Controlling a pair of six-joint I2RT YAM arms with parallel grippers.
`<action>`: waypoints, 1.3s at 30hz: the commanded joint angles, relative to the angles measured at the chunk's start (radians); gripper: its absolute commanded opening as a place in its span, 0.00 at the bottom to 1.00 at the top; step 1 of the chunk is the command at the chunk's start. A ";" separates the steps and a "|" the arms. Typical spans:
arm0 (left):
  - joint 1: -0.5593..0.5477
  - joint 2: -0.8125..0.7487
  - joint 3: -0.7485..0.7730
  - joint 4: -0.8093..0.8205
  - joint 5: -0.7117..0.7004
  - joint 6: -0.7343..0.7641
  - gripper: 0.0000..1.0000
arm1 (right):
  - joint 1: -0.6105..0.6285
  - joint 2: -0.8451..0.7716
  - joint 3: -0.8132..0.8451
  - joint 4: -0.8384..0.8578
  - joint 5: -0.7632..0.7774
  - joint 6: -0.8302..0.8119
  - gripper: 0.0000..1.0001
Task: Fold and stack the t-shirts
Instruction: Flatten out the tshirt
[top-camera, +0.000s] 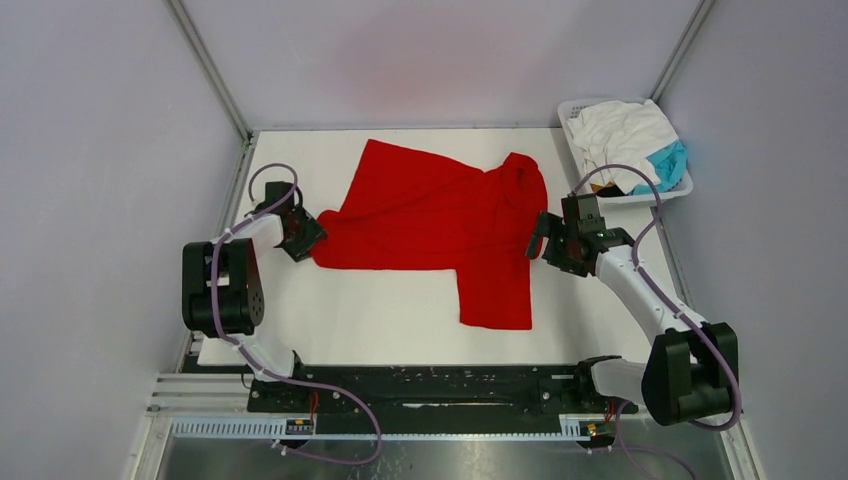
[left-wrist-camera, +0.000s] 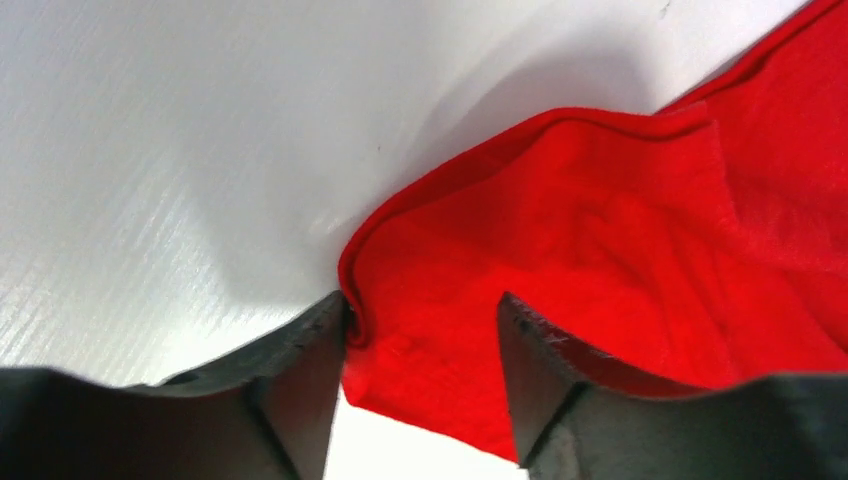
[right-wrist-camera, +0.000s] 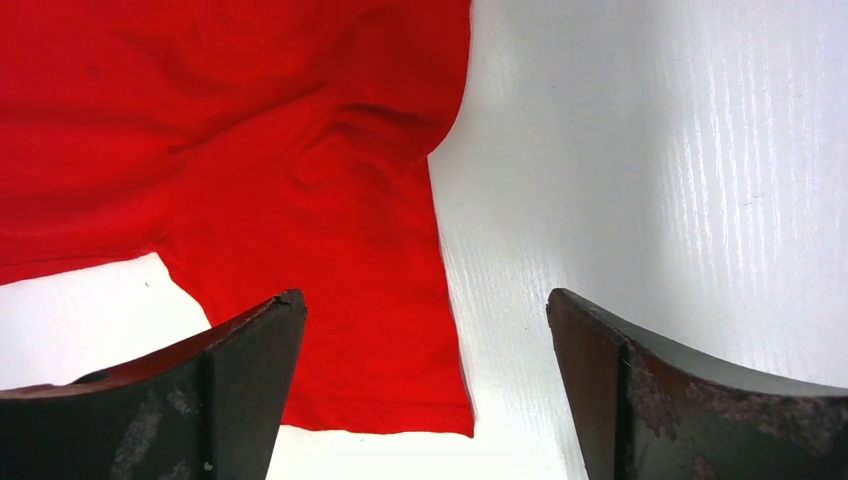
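red t-shirt (top-camera: 440, 225) lay rumpled across table (top-camera: 380, 320) | left gripper (left-wrist-camera: 422, 312) half open astride its left corner, unclamped; right gripper (right-wrist-camera: 425, 300) wide open, empty, above right edge | step wanted firm pinches, even lift

Between the spread fingers of the left pincer (left-wrist-camera: 420, 308) lies a folded corner of the red t-shirt (left-wrist-camera: 600, 220); white counter (left-wrist-camera: 200, 150) beyond it.

matt soft red cloth t-shirt (top-camera: 440, 225), glossy smooth white table (top-camera: 380, 320), scuffed matt black gripper fingers (right-wrist-camera: 250, 350), white plastic basket (top-camera: 578, 150)
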 joint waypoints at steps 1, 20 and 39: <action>0.000 0.037 0.001 0.000 0.062 -0.010 0.50 | 0.004 -0.023 -0.001 0.005 0.034 0.005 1.00; -0.007 -0.148 -0.137 0.008 0.040 -0.005 0.00 | 0.107 -0.063 -0.033 -0.083 0.117 0.046 0.99; -0.076 -0.647 -0.355 -0.095 -0.049 -0.047 0.00 | 0.551 0.003 -0.192 -0.160 0.232 0.289 0.94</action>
